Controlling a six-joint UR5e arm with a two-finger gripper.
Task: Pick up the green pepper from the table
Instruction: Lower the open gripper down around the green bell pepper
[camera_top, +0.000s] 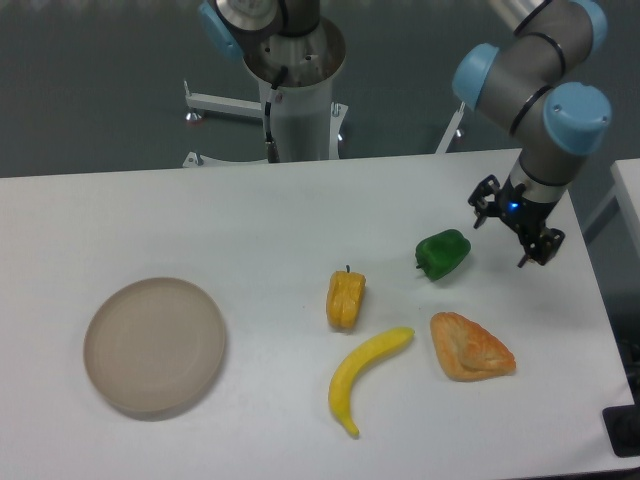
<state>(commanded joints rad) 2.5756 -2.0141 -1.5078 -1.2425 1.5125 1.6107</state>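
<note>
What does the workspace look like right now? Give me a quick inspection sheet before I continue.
Surface: white table, no spills seen.
Job's things: green pepper lying on the table, not gripped.
Clutter: yellow-orange pepper, banana, pastry, round beige plate.
Grippers: gripper open, empty, to the right of the green pepper.
Cables: nothing seen on the table.
Surroundings: robot base behind the table, dark floor.
</note>
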